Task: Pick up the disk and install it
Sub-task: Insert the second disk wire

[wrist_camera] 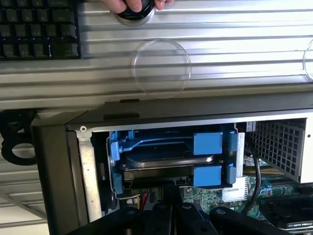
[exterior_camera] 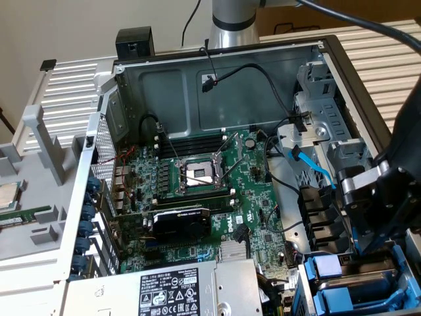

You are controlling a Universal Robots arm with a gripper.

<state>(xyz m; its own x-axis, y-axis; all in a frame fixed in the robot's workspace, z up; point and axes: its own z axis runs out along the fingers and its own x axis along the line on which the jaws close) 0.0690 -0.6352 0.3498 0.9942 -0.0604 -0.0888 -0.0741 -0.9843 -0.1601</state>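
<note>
At the lower corner of the open computer case [exterior_camera: 217,59], on the exterior view's right, the arm's dark claw [exterior_camera: 368,217] hangs just above the drive bays. Its fingers [wrist_camera: 161,218] are pressed together with nothing between them that I can see. The disk [wrist_camera: 166,161] sits in the bay in its blue carrier [wrist_camera: 208,144], its metal body lying flat between the blue side rails and the bay's metal wall; from here it looks seated or very nearly so.

To do this step well, I'd judge the claw should bear squarely on the carrier's front face, straight along the rails, so the drive goes fully home without skewing or catching the cables nearby.

The exterior view gives the wider layout: the motherboard [exterior_camera: 204,191], the empty processor socket [exterior_camera: 199,172], the graphics card [exterior_camera: 181,224], the power supply [exterior_camera: 171,289] and a loose blue cable [exterior_camera: 309,168]. The wrist view looks straight into the bay and also takes in a keyboard [wrist_camera: 39,29] and a person's hand [wrist_camera: 124,5] on the table beyond the case.
</note>
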